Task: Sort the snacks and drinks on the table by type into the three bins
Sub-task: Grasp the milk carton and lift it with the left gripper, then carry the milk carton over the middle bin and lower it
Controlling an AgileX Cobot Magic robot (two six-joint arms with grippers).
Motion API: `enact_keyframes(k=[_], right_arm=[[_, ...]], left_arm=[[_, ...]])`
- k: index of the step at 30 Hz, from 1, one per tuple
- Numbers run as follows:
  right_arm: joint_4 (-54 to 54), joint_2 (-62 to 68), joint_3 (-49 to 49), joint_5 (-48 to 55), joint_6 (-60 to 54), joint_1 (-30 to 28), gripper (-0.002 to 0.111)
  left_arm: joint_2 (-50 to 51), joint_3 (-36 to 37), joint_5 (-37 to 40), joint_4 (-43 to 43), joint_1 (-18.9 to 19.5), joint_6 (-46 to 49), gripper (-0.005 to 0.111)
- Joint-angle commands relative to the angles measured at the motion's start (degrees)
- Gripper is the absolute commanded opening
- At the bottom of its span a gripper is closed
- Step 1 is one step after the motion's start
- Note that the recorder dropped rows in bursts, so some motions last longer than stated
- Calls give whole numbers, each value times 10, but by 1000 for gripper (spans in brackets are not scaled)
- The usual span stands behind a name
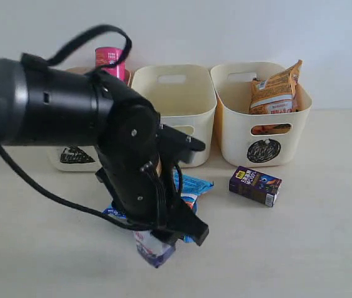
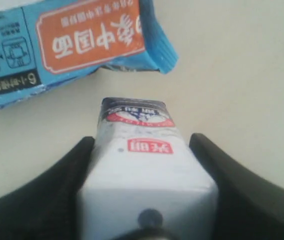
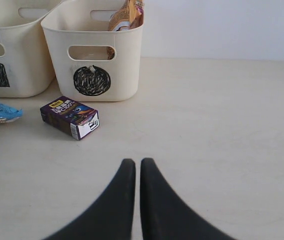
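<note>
Grips white carton by its sides between part-open left fingers, low on bench, ready for lifting; parks right fingers closed together, empty.

Surface: pale cream tabletop
Back: three cream plastic bins
Front: blue crinkly packet, dark purple carton, white-and-blue carton

Exterior view: from the near side, slightly above, facing the far wall. Left wrist view: very near above a white-and-blue rectangular carton. Right wrist view: low at right, facing far, sharing the small dark purple carton and circle-marked cream plastic tub with the exterior.
</note>
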Motion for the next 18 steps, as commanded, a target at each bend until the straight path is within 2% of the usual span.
enact_keyframes(k=[1, 10, 18], right_arm=[[2, -3, 2, -2, 0, -1, 1], [2, -3, 2, -2, 0, -1, 1], [3, -3, 2, -2, 0, -1, 1]], left_arm=[[-57, 1, -21, -1, -2, -6, 4], [-106, -19, -82, 5, 23, -6, 4], [-119, -113, -255, 9, 76, -8, 4]])
